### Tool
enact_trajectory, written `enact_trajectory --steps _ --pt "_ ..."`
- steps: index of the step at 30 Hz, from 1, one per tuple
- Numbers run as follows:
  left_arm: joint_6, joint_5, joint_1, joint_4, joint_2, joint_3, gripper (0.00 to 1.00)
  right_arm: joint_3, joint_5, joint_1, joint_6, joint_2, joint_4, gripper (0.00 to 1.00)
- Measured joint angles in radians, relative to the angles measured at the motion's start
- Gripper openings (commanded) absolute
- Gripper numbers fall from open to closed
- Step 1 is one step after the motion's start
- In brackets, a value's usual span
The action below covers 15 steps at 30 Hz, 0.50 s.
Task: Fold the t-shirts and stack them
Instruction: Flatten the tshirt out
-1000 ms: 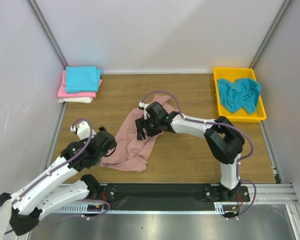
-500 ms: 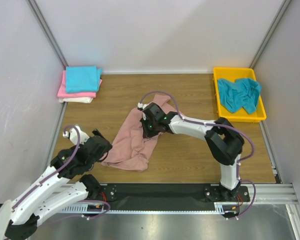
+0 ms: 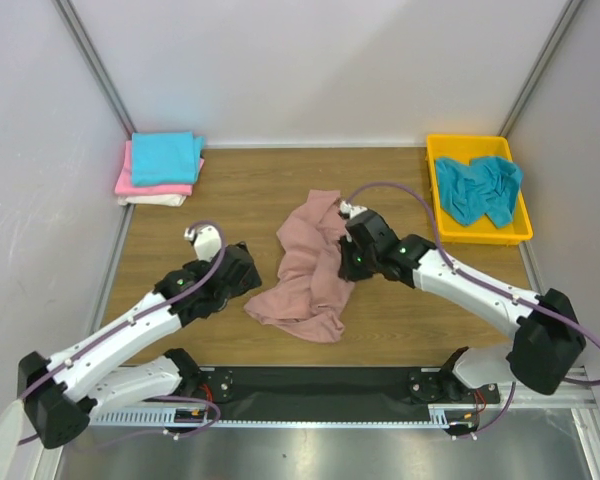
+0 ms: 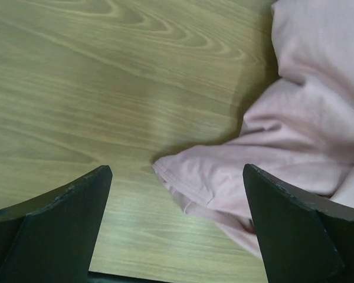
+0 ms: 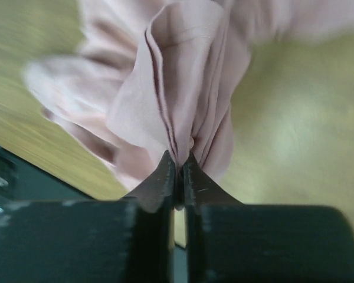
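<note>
The tray (image 3: 477, 140) sits at the back right corner of the desk (image 3: 240, 190). It holds one crumpled teal shirt (image 3: 480, 190), heaped loosely and filling most of the inside. Nothing else shows in it.

At the back left corner there is a stack of three folded shirts: a folded teal shirt (image 3: 166, 158) on top, a bright pink shirt (image 3: 130, 183) under it, and a white shirt (image 3: 152, 200) at the bottom, with only its edge showing.

The dusty-pink shirt (image 3: 310, 275) lies rumpled in the middle of the desk, well apart from both tray and stack. The right pincer (image 5: 178, 171) is closed tight on a gathered fold at the shirt's right side. In its wrist view, pleats of cloth fan out from the pinched tips, and that view is somewhat blurred.

The left pincer (image 4: 176, 171) is spread wide and holds nothing. It hangs well above the desk at the shirt's left edge, with a corner of hem lying below and beyond its fingers (image 4: 65, 224). They do not touch the cloth.
</note>
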Motion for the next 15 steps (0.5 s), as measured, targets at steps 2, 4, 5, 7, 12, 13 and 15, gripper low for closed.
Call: enact_trajectory --steps 2,4,5,7,12,13,15 --pt "0.036 0.027 0.0 0.043 0.042 0.005 1.0 -0.055 -0.006 -0.003 0.017 -0.028 -0.051 0.67" --pt "0.069 0.052 0.0 0.077 0.077 0.011 0.99 -0.095 -0.021 -0.008 0.026 -0.045 -0.111 0.87" --pt "0.084 0.066 0.0 0.095 0.093 0.015 0.99 -0.105 -0.029 -0.011 0.027 -0.049 -0.145 0.96" --pt "0.121 0.095 0.0 0.128 0.125 0.024 0.98 -0.107 -0.036 -0.024 0.034 -0.061 -0.192 0.99" --pt "0.217 0.172 -0.006 0.215 0.175 0.04 0.97 -0.069 -0.09 -0.195 0.048 -0.124 -0.209 0.97" --pt "0.236 0.182 -0.01 0.23 0.179 0.041 0.97 -0.05 -0.113 -0.248 0.057 -0.124 -0.19 0.96" --pt "0.274 0.201 -0.03 0.258 0.185 0.042 0.97 -0.012 -0.142 -0.336 0.074 -0.11 -0.138 0.94"
